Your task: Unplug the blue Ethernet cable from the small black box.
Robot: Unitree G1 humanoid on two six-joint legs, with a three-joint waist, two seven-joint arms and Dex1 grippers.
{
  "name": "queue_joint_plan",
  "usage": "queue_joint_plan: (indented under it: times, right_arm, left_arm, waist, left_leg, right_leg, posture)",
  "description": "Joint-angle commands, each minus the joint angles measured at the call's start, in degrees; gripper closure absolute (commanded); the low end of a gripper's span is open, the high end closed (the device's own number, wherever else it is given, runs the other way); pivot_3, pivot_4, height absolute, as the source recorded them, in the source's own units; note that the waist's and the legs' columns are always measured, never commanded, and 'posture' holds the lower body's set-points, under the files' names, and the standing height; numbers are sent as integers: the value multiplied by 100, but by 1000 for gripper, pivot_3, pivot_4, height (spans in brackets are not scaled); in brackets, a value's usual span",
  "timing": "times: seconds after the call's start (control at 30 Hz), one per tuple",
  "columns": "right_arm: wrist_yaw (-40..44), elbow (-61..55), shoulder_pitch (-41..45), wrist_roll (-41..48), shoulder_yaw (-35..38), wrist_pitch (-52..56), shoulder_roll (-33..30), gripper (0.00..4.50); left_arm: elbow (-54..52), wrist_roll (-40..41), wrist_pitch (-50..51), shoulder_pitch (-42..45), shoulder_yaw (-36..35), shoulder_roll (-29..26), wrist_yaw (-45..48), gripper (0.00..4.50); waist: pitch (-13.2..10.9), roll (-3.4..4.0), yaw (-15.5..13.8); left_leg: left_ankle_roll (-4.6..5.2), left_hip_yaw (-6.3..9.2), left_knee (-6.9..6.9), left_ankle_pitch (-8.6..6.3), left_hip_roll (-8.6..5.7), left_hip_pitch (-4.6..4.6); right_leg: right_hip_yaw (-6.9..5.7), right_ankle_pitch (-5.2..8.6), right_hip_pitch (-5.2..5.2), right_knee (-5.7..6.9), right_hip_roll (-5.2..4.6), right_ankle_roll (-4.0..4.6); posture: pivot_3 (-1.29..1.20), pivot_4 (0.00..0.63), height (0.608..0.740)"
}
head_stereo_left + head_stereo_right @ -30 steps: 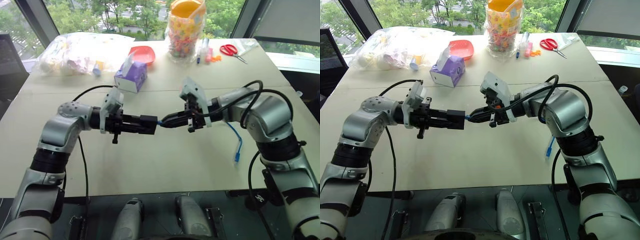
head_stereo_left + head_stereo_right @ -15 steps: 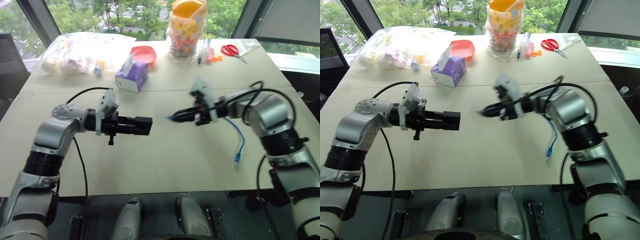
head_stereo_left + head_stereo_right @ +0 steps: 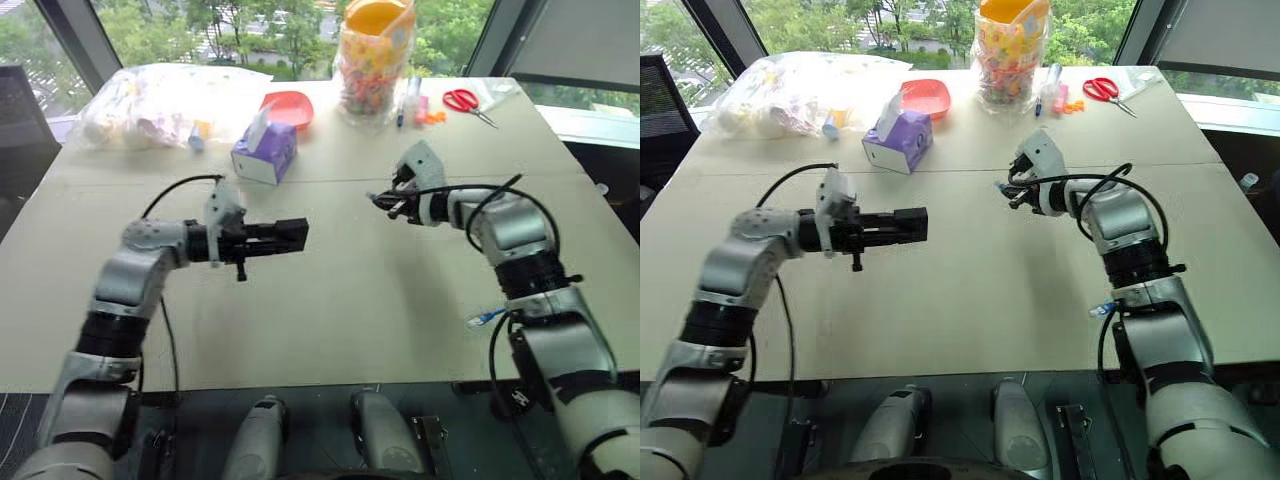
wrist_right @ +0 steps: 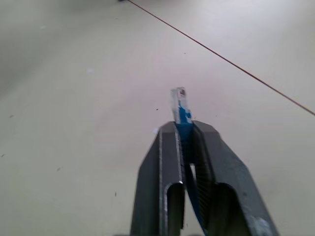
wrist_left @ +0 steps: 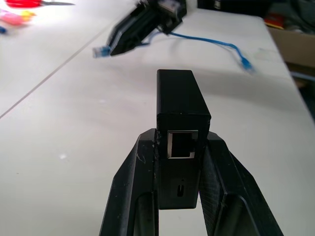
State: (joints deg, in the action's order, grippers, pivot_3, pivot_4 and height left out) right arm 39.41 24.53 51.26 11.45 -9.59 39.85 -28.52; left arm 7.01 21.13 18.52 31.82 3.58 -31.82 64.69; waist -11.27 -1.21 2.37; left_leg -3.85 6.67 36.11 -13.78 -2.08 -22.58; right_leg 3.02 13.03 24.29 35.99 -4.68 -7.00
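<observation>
My left gripper [image 3: 272, 238] is shut on the small black box [image 3: 293, 232] and holds it level above the table, left of centre. In the left wrist view the box [image 5: 179, 101] sits between the two fingers with its port [image 5: 181, 145] open and nothing in it. To the right and farther back, my right gripper [image 3: 384, 200] is shut on the blue Ethernet cable [image 5: 206, 39] just behind its clear plug [image 4: 178, 101], which juts past the fingertips. The cable's other end [image 3: 485, 318] lies near the table's front right edge. A wide gap separates plug and box.
A purple tissue box [image 3: 263, 152], a red bowl [image 3: 287, 108], a clear plastic bag [image 3: 165, 105] and a jar of colourful bits [image 3: 373, 60] stand along the far side. Red scissors [image 3: 462, 100] and markers [image 3: 410, 100] lie at the back right.
The plug has come out of the black box. My right gripper carried it away to the right and toward the table's far side. The left gripper kept hold of the box and shifted slightly.
</observation>
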Motion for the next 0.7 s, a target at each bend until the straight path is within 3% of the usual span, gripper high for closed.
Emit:
queue_joint_plan:
  times: [0.03,0.17,0.5,0.57,0.7]
  right_arm:
    - [-619,-250,137,-8,518,222,170,2318]
    - [-690,-1247,-253,290,839,993,81,481]
    - [-1048,-4396,-1673,1192,1503,2904,30,481]
    - [-1174,-4556,-1727,1253,1589,3079,89,419]
    - [-1319,-4777,-1809,1356,1679,3301,119,419]
  left_arm:
    - [438,-628,-975,52,88,400,-717,4019]
    - [1168,-828,-1481,228,51,1058,-1266,4019]
    - [3063,-1269,-2844,526,50,1820,-1856,4019]
    - [3298,-1291,-2967,510,46,1788,-1796,3010]
    - [3480,-1288,-3073,468,-24,1658,-1745,1507]
  waist:
    - [1,2,-8]
    - [1,2,-27]
    - [3,4,-126]
    - [4,3,-124]
    - [5,4,-128]
  left_leg:
    - [0,0,-3,0,-2,0]
    - [2,1,-2,-1,-4,-7]
    - [5,1,5,-2,-3,-4]
    - [5,0,7,-2,-3,-3]
    - [5,0,8,-2,-3,2]
  right_leg:
    - [1,0,1,0,-3,0]
    - [0,0,4,-2,-3,0]
    - [-2,0,1,2,-1,-1]
    - [-1,0,0,2,-1,-2]
    - [-2,0,-6,3,0,-2]
  posture:
    - [0,150,740]
    - [0,150,740]
    - [0,150,740]
    - [0,150,740]
    - [0,150,740]
